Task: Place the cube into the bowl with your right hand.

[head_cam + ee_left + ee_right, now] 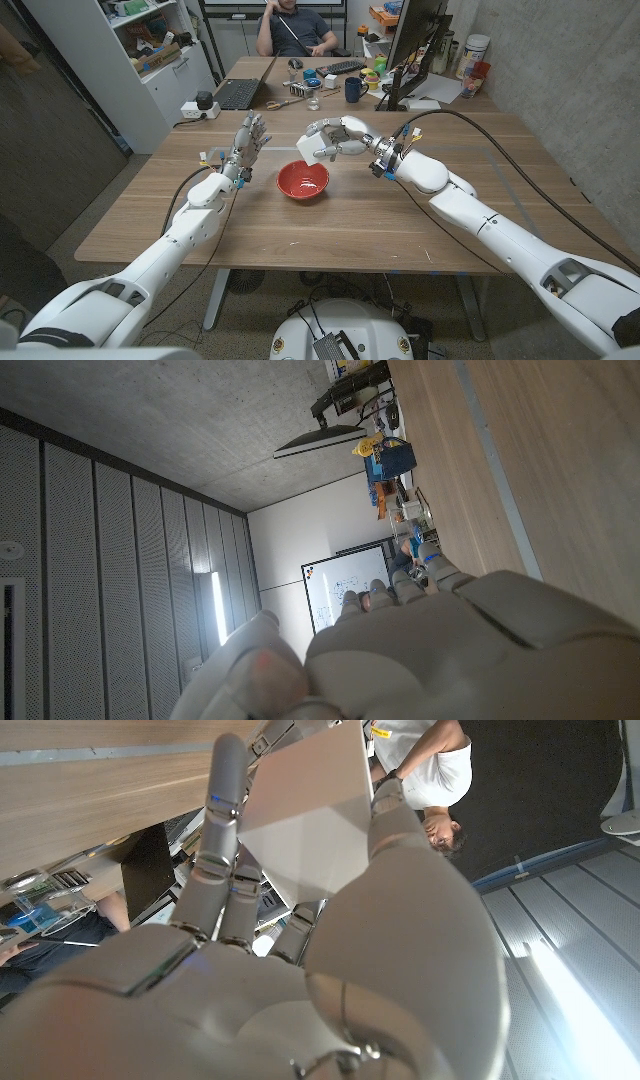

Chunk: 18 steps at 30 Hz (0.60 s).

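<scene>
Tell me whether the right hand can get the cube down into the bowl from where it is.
Probably yes. The right hand holds the cube just above the bowl's far rim, and nothing stands between them.

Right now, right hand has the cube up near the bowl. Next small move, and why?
Probably ease the right hand a little toward the robot's left and down, then open. It grips the white cube in the air just behind the far right rim of the red bowl, so releasing here might clip the rim. The left hand stands open, apart from the bowl.

One held cube [318, 146], one bowl [302, 181] (red).
</scene>
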Available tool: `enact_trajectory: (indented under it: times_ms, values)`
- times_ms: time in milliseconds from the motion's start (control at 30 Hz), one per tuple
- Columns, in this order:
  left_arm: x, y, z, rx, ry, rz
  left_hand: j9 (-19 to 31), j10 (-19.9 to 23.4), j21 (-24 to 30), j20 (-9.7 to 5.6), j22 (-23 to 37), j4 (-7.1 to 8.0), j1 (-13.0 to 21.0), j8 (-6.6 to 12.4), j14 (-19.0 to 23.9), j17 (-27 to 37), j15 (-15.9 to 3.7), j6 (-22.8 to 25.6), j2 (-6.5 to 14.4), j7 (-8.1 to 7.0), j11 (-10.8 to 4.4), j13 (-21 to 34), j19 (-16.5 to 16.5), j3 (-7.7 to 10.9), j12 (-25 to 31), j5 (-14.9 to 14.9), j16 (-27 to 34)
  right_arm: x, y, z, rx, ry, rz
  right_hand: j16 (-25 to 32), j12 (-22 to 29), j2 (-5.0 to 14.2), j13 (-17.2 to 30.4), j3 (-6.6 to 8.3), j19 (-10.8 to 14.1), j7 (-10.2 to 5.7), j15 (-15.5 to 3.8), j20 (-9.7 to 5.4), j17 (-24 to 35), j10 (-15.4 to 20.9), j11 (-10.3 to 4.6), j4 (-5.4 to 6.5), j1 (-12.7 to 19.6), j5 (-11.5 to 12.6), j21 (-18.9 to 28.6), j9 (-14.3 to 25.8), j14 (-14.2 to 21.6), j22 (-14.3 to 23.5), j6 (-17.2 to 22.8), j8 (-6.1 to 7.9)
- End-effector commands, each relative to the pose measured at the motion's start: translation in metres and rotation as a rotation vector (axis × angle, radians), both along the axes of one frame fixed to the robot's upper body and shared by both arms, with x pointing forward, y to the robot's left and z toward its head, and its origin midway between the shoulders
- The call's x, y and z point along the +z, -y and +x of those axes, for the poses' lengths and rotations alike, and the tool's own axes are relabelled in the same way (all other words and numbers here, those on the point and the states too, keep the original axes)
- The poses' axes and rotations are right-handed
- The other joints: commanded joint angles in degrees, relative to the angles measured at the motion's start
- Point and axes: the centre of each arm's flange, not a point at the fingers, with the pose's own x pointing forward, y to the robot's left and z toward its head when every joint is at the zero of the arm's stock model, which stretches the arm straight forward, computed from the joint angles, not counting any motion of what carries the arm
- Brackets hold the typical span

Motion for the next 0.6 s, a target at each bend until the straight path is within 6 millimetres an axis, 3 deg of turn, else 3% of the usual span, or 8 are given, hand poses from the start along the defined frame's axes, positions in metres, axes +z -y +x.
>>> enact_trajectory:
  times_ms: [33, 600]
  values:
    - [-0.001, 0.001, 0.0, 0.004, -0.001, 0.006, 0.2, -3.5, -0.1, -0.07, 0.3, -0.02, -0.2, -0.04, -3.4, 0.2, 0.02, -0.2, 2.2, 0.11, 0.07, 0.2, 0.1, -0.29, 0.2, 0.2, 0.1, 0.002, -0.017, -0.004, -0.017, 0.079, -0.095, -0.2, -0.4, 14.19, 0.2, 0.44, -4.2, 8.06, -22.54, -9.25, 0.1, 12.2, 12.83, -0.07, 14.7, -0.1, -0.2, 0.2, 14.8, -0.1, 8.1, -0.12]
    - [0.002, -0.004, 0.003, 0.006, 0.009, 0.02, 0.2, -3.5, -0.3, -0.21, 0.3, -0.05, -0.1, 0.01, -3.3, 0.2, -0.08, -0.1, 2.2, 0.23, 0.04, 0.2, 0.1, -0.38, 0.2, 0.2, 0.1, -0.002, -0.046, -0.007, -0.096, 0.25, -0.254, -1.2, -0.9, 14.03, -0.1, 0.75, -5.6, 8.25, -22.65, -9.2, -0.4, 12.1, 12.66, -0.26, 15.2, -0.2, -0.9, 0.2, 13.8, -0.4, 8.6, -0.16]
